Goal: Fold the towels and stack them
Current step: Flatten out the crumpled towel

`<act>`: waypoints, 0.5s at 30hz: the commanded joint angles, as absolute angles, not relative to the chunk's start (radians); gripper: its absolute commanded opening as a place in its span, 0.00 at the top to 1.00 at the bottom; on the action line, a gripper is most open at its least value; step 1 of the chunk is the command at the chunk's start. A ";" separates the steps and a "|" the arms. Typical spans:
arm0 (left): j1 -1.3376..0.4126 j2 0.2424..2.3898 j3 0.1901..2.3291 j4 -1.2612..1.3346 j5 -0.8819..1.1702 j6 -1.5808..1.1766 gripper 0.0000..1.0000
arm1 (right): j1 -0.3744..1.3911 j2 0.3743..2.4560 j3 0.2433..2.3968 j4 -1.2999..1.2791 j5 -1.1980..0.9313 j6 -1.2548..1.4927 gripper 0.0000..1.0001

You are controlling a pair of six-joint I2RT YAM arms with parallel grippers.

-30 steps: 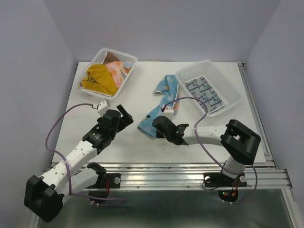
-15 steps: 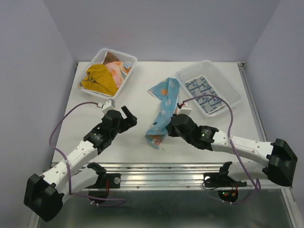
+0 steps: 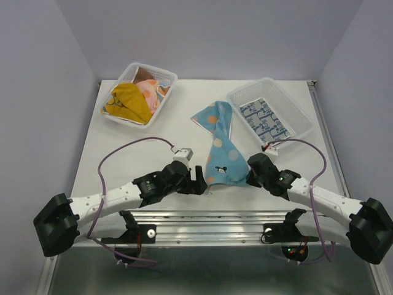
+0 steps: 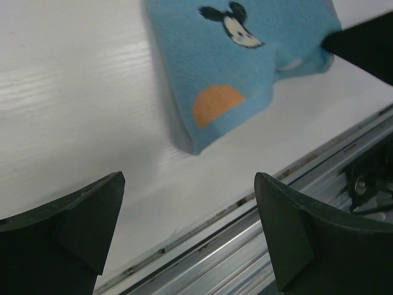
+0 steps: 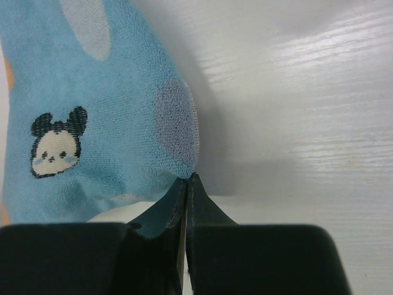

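A light blue towel [image 3: 222, 157] with orange dots and a mouse print lies stretched down the middle of the table, its near end close to the front edge. My right gripper [image 3: 250, 176] is shut on that towel's near right corner; in the right wrist view the jaws [image 5: 186, 181] pinch the edge of the towel [image 5: 92, 92]. My left gripper [image 3: 201, 182] stands wide open just left of the near left corner, nothing between its fingers [image 4: 80, 221]. The left wrist view shows the towel [image 4: 239, 61] ahead of the gripper [image 4: 190, 227], apart from it.
A clear basket [image 3: 153, 66] at the back left holds a mustard towel [image 3: 129, 101] and a pastel one [image 3: 149, 91]. A second basket [image 3: 295, 106] at the back right holds a white towel with blue print [image 3: 265, 120]. A metal rail [image 3: 233, 218] runs along the near edge.
My right gripper has dragged the blue towel's corner toward the near edge and to the right, spreading it. My left arm has swung right to the towel's near left corner, still open.
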State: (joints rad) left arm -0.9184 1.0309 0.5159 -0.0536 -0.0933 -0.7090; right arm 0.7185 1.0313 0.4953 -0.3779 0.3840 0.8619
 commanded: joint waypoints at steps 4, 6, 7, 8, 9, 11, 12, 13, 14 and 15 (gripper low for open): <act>-1.123 1.170 0.560 0.038 -0.212 -0.653 0.01 | 0.710 1.062 0.500 -0.276 0.316 0.859 0.99; -1.132 1.219 0.568 0.037 -0.238 -0.663 0.01 | 0.710 1.054 0.502 -0.281 0.318 0.857 0.99; -1.134 1.235 0.574 0.032 -0.253 -0.666 0.01 | 0.710 1.039 0.500 -0.285 0.321 0.856 0.99; -1.134 1.267 0.581 0.020 -0.282 -0.673 0.01 | 0.710 1.031 0.502 -0.290 0.325 0.854 0.99; -1.134 1.284 0.597 0.017 -0.290 -0.676 0.01 | 0.710 1.017 0.502 -0.294 0.328 0.854 0.99; -1.137 1.339 0.615 0.021 -0.291 -0.681 0.03 | 0.710 1.006 0.496 -0.295 0.325 0.853 0.99; -1.138 1.357 0.626 0.028 -0.302 -0.687 0.06 | 0.710 1.002 0.491 -0.293 0.324 0.856 0.99; -1.143 1.373 0.646 0.031 -0.311 -0.692 0.08 | 0.710 1.000 0.489 -0.284 0.318 0.854 0.99; -1.147 1.406 0.655 0.032 -0.324 -0.696 0.10 | 0.710 0.997 0.486 -0.279 0.308 0.854 0.99; -1.147 1.423 0.664 0.032 -0.348 -0.703 0.18 | 0.710 0.997 0.480 -0.278 0.308 0.856 0.99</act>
